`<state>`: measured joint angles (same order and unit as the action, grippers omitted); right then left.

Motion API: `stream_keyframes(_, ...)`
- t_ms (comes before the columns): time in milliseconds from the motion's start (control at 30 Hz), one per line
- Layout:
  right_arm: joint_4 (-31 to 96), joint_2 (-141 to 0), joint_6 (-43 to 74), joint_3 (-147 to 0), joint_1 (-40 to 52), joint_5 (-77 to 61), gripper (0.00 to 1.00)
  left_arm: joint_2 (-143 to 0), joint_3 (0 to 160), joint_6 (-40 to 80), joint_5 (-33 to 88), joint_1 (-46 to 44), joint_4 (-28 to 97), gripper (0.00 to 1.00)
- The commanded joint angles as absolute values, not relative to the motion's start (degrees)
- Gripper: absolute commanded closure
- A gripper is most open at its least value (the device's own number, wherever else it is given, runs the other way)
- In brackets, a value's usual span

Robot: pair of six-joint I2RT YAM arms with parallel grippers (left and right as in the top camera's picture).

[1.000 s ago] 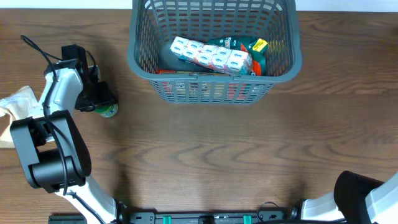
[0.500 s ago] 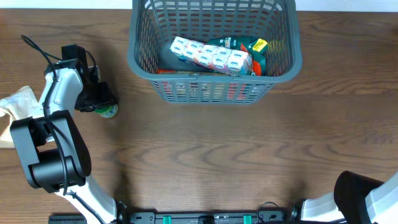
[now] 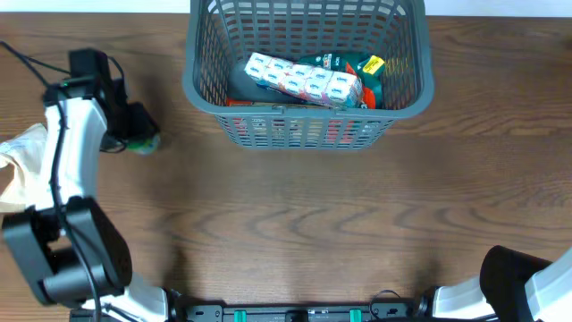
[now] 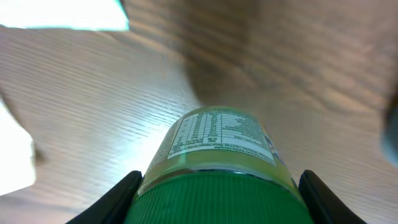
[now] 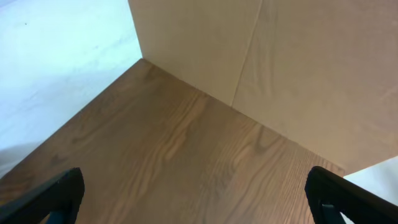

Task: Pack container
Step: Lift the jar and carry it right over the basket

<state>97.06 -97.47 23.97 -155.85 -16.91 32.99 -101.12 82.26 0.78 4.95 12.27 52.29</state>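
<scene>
The grey lattice container (image 3: 207, 89) stands at the table's far middle. It holds a white patterned pack (image 3: 304, 79) and a green packet (image 3: 357, 67). My left gripper (image 3: 141, 141) is at the left of the table, shut on a green-capped jar (image 3: 143, 144). In the left wrist view the jar (image 4: 214, 143) fills the space between the two black fingers, its label facing up, and it hangs above the wood. My right gripper (image 5: 196, 199) is open and empty over bare wood; only the arm's base (image 3: 527, 282) shows in the overhead view.
A beige cloth or bag (image 3: 22, 165) lies at the table's left edge beside the left arm. A tall cardboard panel (image 5: 261, 62) stands ahead of the right gripper, near the table's corner.
My left arm has lifted straight up, carrying the jar a little up and away from its earlier spot. The right arm has not moved.
</scene>
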Motion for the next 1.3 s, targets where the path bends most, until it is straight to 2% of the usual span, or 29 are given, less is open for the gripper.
stream_keyframes(0, 97.17, -97.56, 24.82, -155.79, -17.21, 33.58, 0.01, -97.01, 86.87, 2.02, 2.68, 12.53, 54.68, 0.94)
stream_keyframes(200, 97.17, -97.56, 24.82, -155.79, -17.21, 33.58, 0.01, -91.13, 93.95, 2.07, 4.12, 12.40, 57.43, 0.94)
stream_keyframes(467, 97.17, -97.56, 24.82, -155.79, -17.21, 33.58, 0.01, -86.32, 106.61, 3.36, 15.46, 11.31, 57.82, 0.94)
stream_keyframes(700, 97.17, -97.56, 24.82, -155.79, -17.21, 33.58, 0.01, -86.43, 114.41, 3.25, 19.03, 2.98, 55.16, 0.95)
stream_keyframes(967, 97.17, -97.56, 24.82, -155.79, -17.21, 33.58, 0.01, -90.32, 114.63, 3.14, 19.03, -8.34, 49.21, 0.94)
stream_keyframes(1267, 97.17, -97.56, 24.82, -155.79, -17.21, 33.58, 0.01, -99.29, 114.69, 3.31, 18.98, -14.83, 46.11, 0.95)
